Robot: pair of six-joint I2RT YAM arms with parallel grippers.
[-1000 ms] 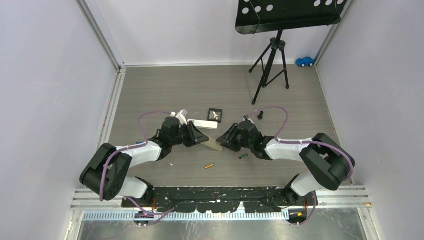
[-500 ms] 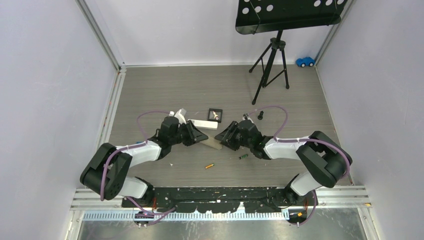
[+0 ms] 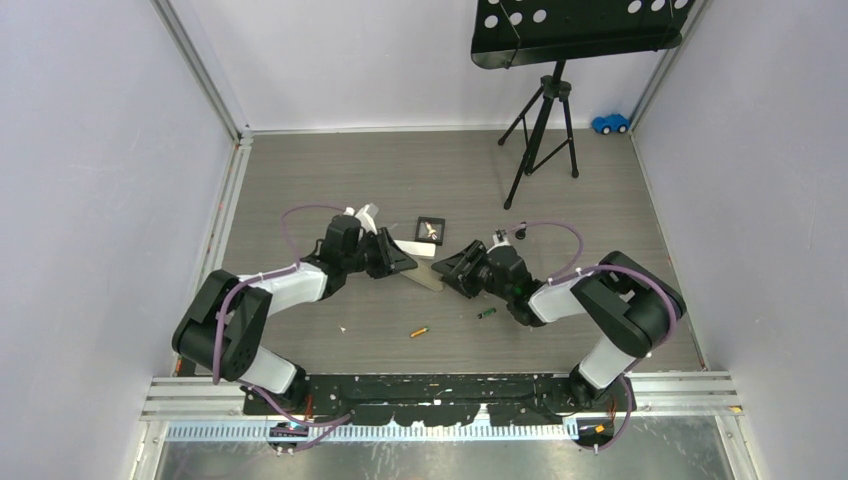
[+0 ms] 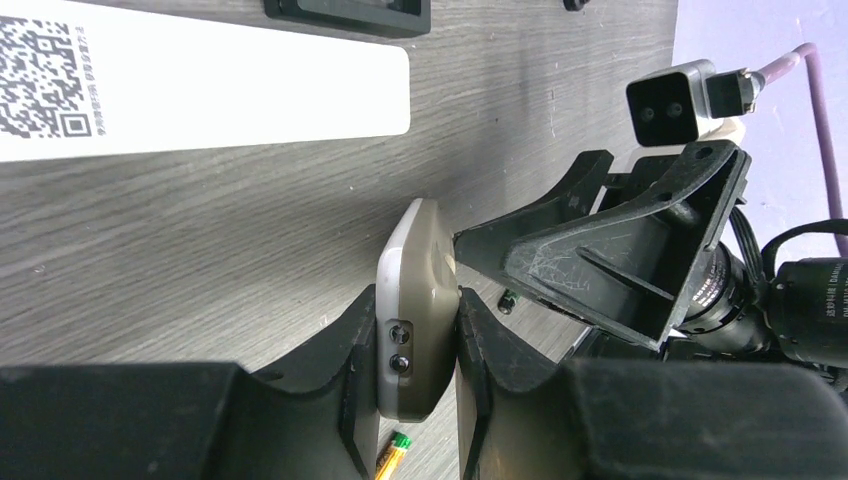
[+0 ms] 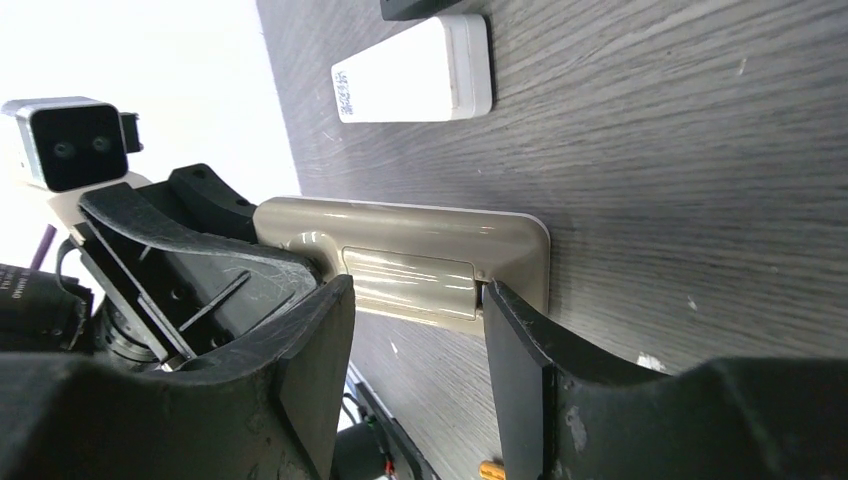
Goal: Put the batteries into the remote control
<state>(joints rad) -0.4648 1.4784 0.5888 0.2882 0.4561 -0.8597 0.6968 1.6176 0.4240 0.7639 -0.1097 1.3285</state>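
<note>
My left gripper [image 3: 398, 262] is shut on one end of the remote control [image 3: 427, 281] and holds it on edge just above the floor. In the left wrist view the remote [image 4: 417, 290] stands edge-on between my fingers [image 4: 350, 350]. My right gripper [image 3: 453, 272] is open at the remote's other end. In the right wrist view its jaws straddle the battery cover on the grey-beige back [image 5: 410, 270], and one fingertip [image 5: 510, 330] is at the cover's edge. An orange battery [image 3: 418, 331] and a green-and-black battery [image 3: 486, 313] lie on the floor nearer the bases. The other batteries are not clearly visible.
A shorter white remote [image 3: 410, 247] lies just beyond the grippers and also shows in the left wrist view [image 4: 200, 90]. A small black tray [image 3: 431, 230] sits behind it. A black peg [image 3: 519, 231], a music stand's tripod [image 3: 541, 130] and a blue toy car [image 3: 609, 123] are further back.
Both grippers have shifted a little away from the bases, the left one carrying the remote. The right gripper has opened wider at the remote's end.
</note>
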